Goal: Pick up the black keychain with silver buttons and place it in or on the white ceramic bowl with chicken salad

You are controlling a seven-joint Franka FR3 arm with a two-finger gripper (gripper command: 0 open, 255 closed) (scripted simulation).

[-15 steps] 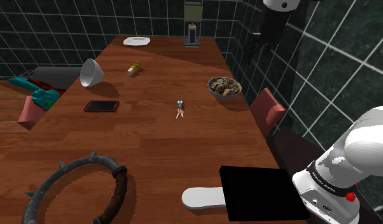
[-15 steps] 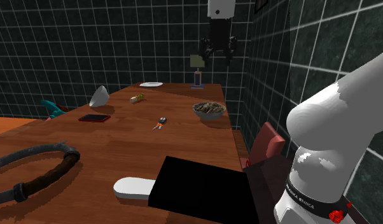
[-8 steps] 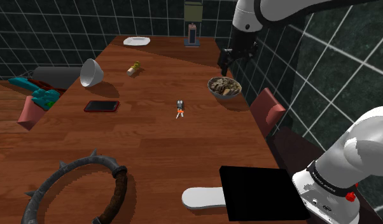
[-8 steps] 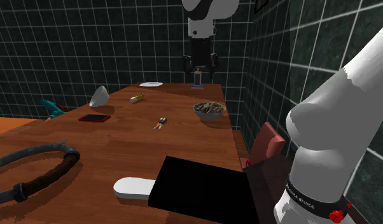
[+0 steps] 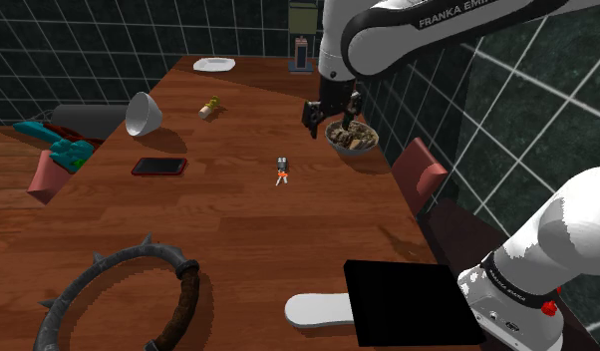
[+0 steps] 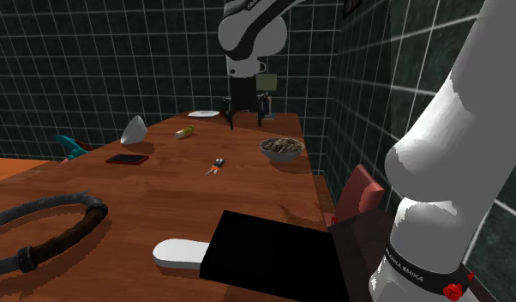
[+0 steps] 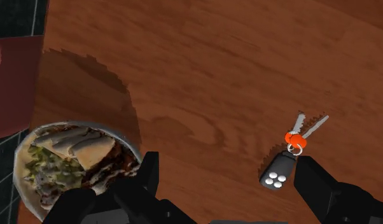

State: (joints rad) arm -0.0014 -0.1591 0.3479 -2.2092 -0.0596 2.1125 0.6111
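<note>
Black fob keychain (image 7: 278,170) with silver buttons, an orange ring and metal keys lies flat on the glossy brown wooden table (image 5: 238,219). It sits just inside one finger of the black pincer (image 7: 229,178). Pincer fingers are spread, gripping nothing. The round pale bowl (image 5: 354,149) of salad is by the other finger. Pincer is lower than 0.5 s ago; keychain unmoved.

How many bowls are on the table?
2. A white bowl lies tipped on its side beyond the phone; the salad bowl stands upright by the tool. The arm may hide others.
</note>
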